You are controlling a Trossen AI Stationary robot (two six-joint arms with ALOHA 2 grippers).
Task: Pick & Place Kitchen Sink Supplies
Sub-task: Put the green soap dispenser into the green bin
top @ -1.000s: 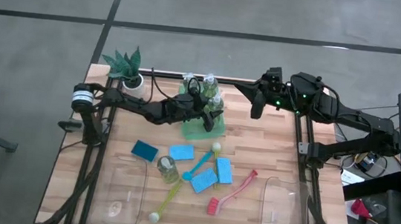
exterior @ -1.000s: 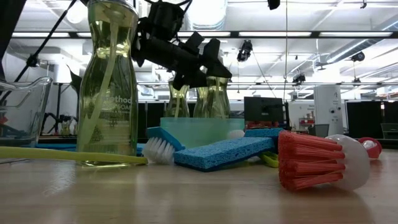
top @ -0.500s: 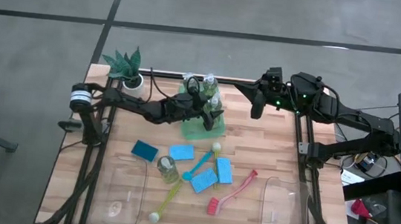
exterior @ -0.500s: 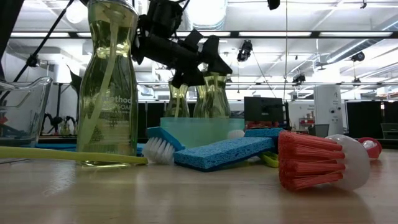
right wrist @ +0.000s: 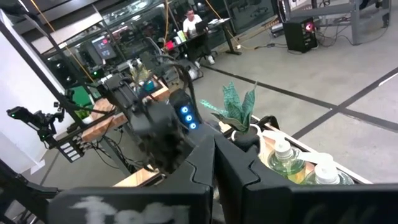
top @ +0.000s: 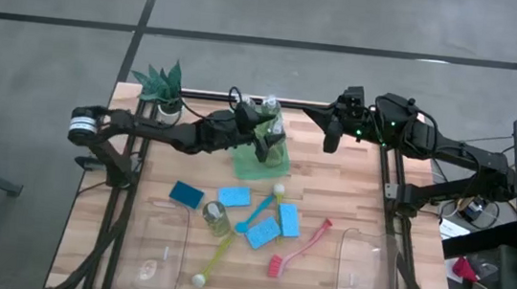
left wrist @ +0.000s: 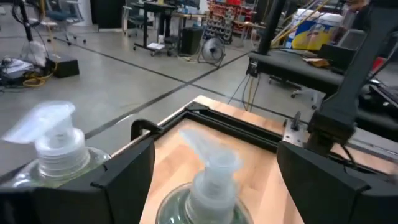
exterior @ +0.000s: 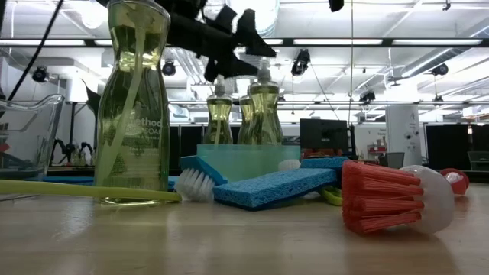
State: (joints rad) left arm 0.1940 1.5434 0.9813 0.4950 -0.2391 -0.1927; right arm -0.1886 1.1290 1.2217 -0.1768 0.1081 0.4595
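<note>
My left gripper [top: 263, 135] is open and empty, hovering above the pump tops of the yellow-green bottles [exterior: 263, 107] that stand upright in the green tray [top: 259, 162]. In the left wrist view its fingers [left wrist: 124, 177] stand apart on either side of one pump top [left wrist: 210, 163] without touching it. Another bottle [top: 217, 219] stands upright on the table, close to the low camera [exterior: 137, 99]. Blue sponges [top: 234, 196] and the red [top: 300, 250], yellow [top: 218, 256] and blue [top: 256, 216] brushes lie on the table. My right gripper [top: 328, 142] waits, shut, at the far right.
A potted plant [top: 163, 86] stands at the far left corner. Clear bins sit at the near left [top: 156, 249] and near right [top: 370, 276]. A dark blue sponge [top: 187, 195] lies left of the others. People show in the room beyond.
My left gripper has gone up, from level with the bottle necks in the tray to clear above their pump tops, and slightly toward the far edge. The bottles stay upright in the tray.
</note>
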